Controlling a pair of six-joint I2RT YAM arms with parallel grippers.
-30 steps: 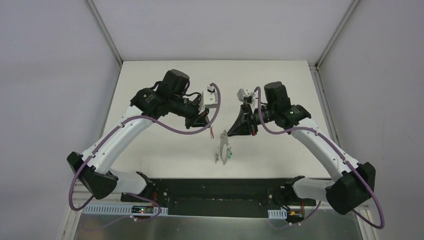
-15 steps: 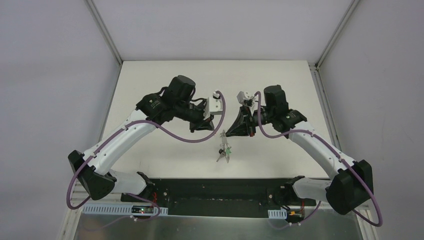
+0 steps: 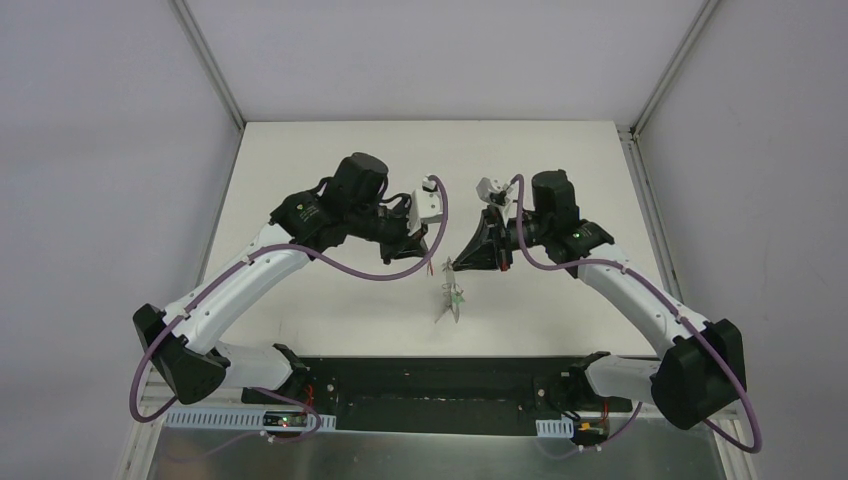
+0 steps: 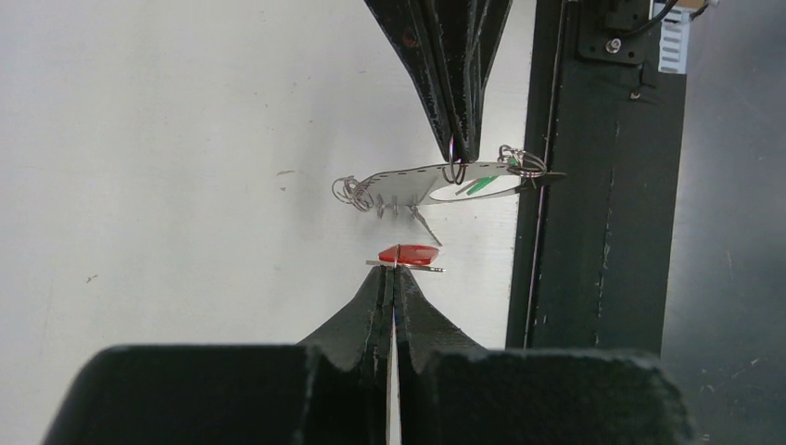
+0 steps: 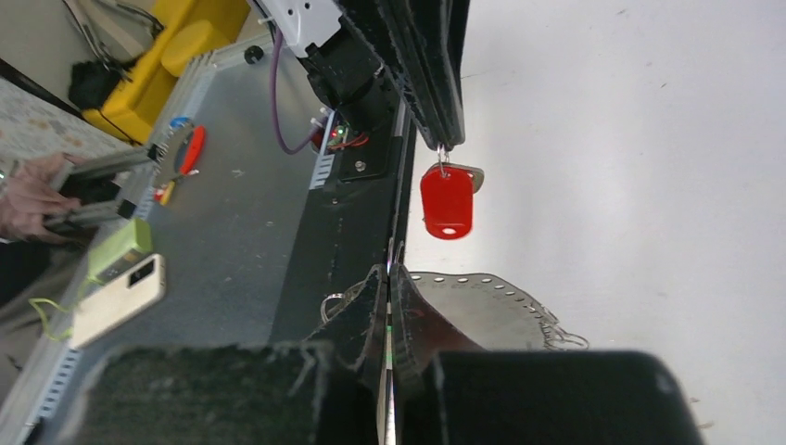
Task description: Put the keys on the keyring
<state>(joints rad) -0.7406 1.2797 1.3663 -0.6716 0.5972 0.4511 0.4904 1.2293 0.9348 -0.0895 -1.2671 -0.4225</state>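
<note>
Two clenched claws meet above the table's (image 3: 330, 190) near middle. The left gripper (image 4: 394, 276) pinches the red key (image 4: 409, 253) at its top. Just right of it, the right gripper (image 4: 461, 156) grasps the keyring (image 4: 408, 184), which is thin, grey and flat, with holes along its rim, small wire loops and a green tag (image 4: 478, 186).

You have even, diffuse light from overhead: in the top view the white table (image 3: 350, 315) is bright with no glare, and the arms cast only faint, soft shadows. Through the left wrist camera the left gripper (image 4: 393, 278) is a dark, blurred mass up close, while the keyring (image 4: 417, 183) is sharp. The red key (image 5: 447, 202) looks vividly saturated in the right wrist view.
</note>
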